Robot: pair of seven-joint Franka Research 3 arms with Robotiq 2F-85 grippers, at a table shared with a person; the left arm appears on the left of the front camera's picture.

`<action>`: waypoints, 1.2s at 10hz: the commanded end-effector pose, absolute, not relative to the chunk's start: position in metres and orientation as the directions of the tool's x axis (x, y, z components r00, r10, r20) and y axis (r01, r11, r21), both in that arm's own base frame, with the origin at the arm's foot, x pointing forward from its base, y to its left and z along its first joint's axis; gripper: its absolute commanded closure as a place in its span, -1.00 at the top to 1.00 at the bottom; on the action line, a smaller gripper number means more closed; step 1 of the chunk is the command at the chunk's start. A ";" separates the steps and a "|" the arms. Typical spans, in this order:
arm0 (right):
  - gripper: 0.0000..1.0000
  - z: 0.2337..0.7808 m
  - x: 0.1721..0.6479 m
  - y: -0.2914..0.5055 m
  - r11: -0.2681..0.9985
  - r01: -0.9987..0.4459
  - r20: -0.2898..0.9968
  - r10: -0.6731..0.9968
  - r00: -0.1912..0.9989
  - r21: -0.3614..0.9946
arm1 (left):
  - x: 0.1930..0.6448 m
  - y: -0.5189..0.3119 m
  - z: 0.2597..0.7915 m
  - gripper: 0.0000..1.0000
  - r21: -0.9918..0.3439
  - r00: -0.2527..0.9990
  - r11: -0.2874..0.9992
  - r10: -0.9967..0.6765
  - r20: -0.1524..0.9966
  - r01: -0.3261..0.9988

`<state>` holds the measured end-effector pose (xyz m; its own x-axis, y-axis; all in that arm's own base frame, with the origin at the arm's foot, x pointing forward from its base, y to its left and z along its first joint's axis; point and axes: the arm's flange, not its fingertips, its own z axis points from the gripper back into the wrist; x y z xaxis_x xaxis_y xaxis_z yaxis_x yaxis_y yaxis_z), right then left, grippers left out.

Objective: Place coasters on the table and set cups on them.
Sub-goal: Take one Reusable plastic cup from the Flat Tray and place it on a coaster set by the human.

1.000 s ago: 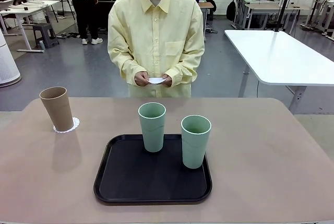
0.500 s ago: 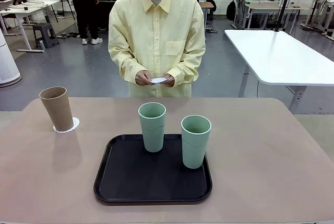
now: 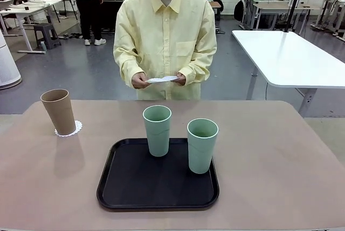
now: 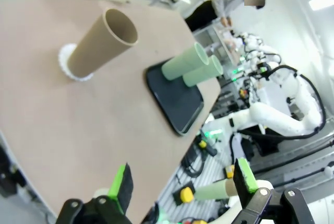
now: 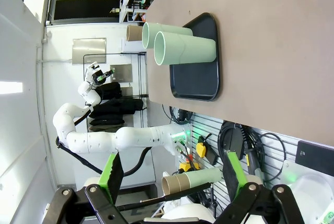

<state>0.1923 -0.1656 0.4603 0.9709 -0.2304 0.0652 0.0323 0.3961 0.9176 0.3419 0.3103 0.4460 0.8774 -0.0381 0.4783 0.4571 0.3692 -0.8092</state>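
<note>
**Both pincers spread wide and empty, short of the tray**

The left pincer (image 4: 183, 178) has its green-padded fingers wide apart with nothing between them. It hangs off the table (image 3: 280, 155) on the robot's side of the black tray (image 3: 129, 188), tilted so that the tabletop slants across its view. The right pincer (image 5: 172, 171) is just as widely spread and empty, rolled sideways, and also on the robot's side of the tray.

A tan cup (image 3: 59, 111) stands upright on the table, left of the tray and farther back. It hides most of the coaster (image 3: 69, 130) beneath it, so only a lacy white rim shows around the base. From the right wrist, that cup is mostly hidden behind the two green cups (image 3: 157, 130), which stand upright on the tray's far half, near each other but not touching.

Beyond the tray, at the table's far side, a person holds a white coaster sheet (image 3: 161, 79) between one hand (image 3: 141, 81) and the other hand (image 3: 179, 79) at waist height. It is seen nearly edge-on, so I cannot tell whether it is one sheet or more.
</note>
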 end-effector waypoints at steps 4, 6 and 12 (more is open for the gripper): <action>1.00 0.460 0.193 -0.167 0.385 0.010 0.083 -0.225 0.971 0.923 | 0.342 0.312 0.448 1.00 -0.812 0.881 0.374 -0.033 0.472 0.449; 1.00 0.460 0.193 -0.167 0.385 0.010 0.083 -0.225 0.971 0.923 | 0.342 0.312 0.448 1.00 -0.812 0.881 0.374 -0.033 0.472 0.449; 1.00 0.460 0.193 -0.167 0.385 0.010 0.083 -0.225 0.971 0.923 | 0.342 0.312 0.448 1.00 -0.812 0.881 0.374 -0.033 0.472 0.449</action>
